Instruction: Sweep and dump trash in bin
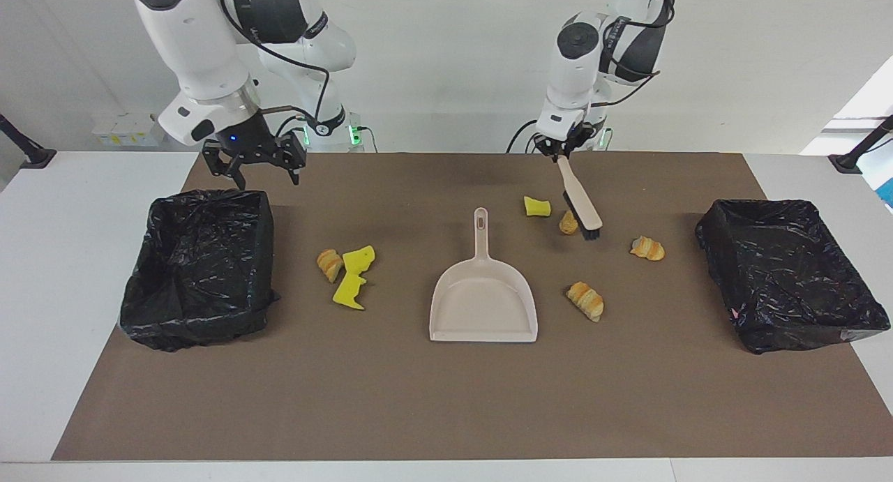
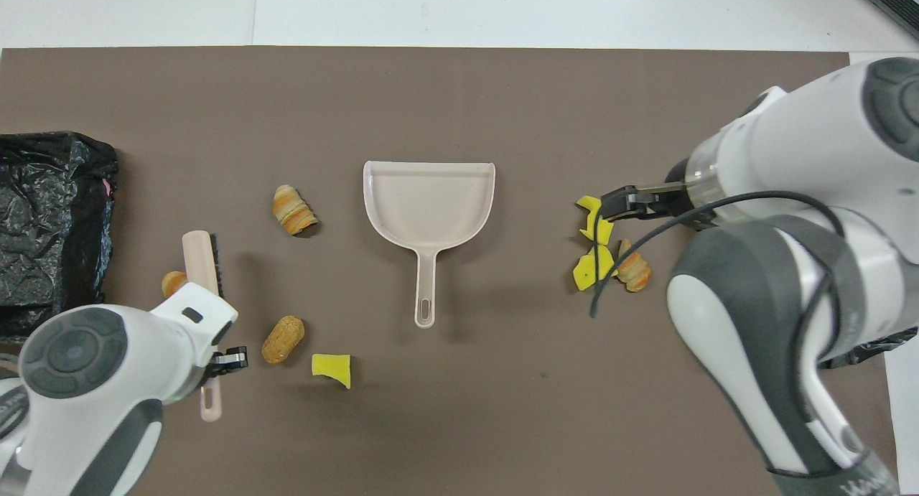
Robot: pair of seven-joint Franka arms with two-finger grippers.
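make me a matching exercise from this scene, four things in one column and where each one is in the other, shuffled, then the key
Things
1. hand brush
2. dustpan
3. jagged yellow sponge piece
4. right gripper

Places
A. lying flat mid-table, handle pointing toward the robots
B. on the mat beside a bread roll, toward the right arm's end
C. up in the air over a bread roll and some yellow sponge
D. held by its handle in the left gripper, bristles down by another roll

Pairs: 1-D, 2-A, 3-B, 4-C
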